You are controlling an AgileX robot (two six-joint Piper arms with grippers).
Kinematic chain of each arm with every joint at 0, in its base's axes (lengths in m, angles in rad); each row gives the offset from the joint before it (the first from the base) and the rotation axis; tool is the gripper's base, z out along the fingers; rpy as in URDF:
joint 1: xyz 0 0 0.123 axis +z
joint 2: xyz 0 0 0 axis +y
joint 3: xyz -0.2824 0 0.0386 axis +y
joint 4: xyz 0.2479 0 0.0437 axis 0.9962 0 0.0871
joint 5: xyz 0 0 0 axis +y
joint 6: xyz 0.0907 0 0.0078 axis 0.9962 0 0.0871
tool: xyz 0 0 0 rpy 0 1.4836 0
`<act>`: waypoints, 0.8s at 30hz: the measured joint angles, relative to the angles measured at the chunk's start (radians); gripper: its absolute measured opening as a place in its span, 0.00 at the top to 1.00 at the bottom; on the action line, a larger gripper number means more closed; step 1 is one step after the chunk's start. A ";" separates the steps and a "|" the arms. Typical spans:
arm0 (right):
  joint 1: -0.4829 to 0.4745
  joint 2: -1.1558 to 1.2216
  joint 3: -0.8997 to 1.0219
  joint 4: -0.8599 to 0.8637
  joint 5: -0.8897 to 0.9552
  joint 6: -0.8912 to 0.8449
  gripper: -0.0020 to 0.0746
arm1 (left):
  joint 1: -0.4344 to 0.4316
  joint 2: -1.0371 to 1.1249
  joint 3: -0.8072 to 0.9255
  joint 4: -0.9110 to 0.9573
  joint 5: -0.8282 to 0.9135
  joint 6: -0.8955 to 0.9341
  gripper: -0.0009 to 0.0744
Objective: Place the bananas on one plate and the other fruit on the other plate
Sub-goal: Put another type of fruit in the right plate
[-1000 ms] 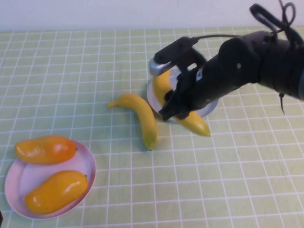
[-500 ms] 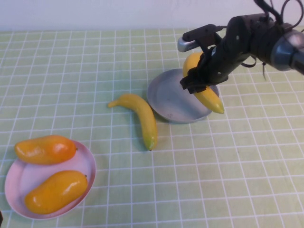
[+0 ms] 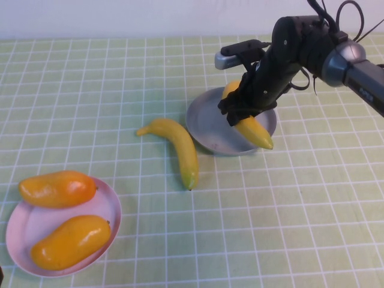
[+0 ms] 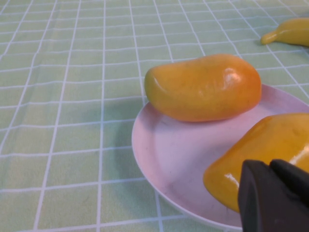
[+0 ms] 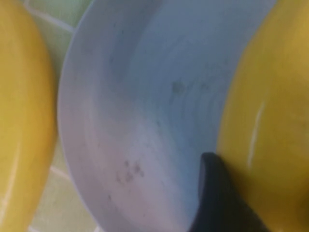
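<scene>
My right gripper [image 3: 241, 115] is shut on one banana [image 3: 252, 129] and holds it tilted over the right half of the grey-blue plate [image 3: 209, 127]. The banana's lower tip reaches the plate's near right rim. In the right wrist view a dark finger [image 5: 217, 193] presses that banana [image 5: 270, 116] above the plate's bowl [image 5: 145, 111]. The second banana [image 3: 180, 149] lies on the cloth just left of the plate. Two mangoes [image 3: 57, 188] [image 3: 70, 241] rest on the pink plate [image 3: 111, 207]. My left gripper [image 4: 270, 166] is shut and empty beside the nearer mango [image 4: 256, 159].
A green checked cloth [image 3: 288, 228] covers the whole table. The white wall runs along the far edge. The right arm [image 3: 336, 57] reaches in from the far right, with cables looped above it.
The right arm lowered the banana toward the far right, then brought it slightly left and down over the plate. The rest stays put.
</scene>
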State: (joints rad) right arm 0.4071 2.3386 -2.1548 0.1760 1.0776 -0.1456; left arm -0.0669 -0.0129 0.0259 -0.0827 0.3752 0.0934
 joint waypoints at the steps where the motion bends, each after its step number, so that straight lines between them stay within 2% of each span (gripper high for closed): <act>1: 0.000 0.000 -0.006 -0.005 0.018 0.005 0.58 | 0.000 0.000 0.000 0.000 0.000 0.000 0.99; 9: 0.000 0.000 -0.051 -0.076 0.074 0.097 0.39 | 0.000 0.000 0.000 0.000 0.000 0.000 0.99; 17: 0.009 -0.002 -0.117 -0.006 0.120 0.105 0.38 | 0.000 0.000 0.000 0.002 0.000 0.000 0.99; 24: 0.155 -0.022 -0.138 0.031 0.122 -0.034 0.40 | 0.000 0.000 0.000 0.002 0.000 0.000 0.99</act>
State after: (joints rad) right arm 0.5622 2.3171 -2.2927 0.2068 1.2000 -0.1792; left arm -0.0669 -0.0129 0.0259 -0.0808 0.3752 0.0934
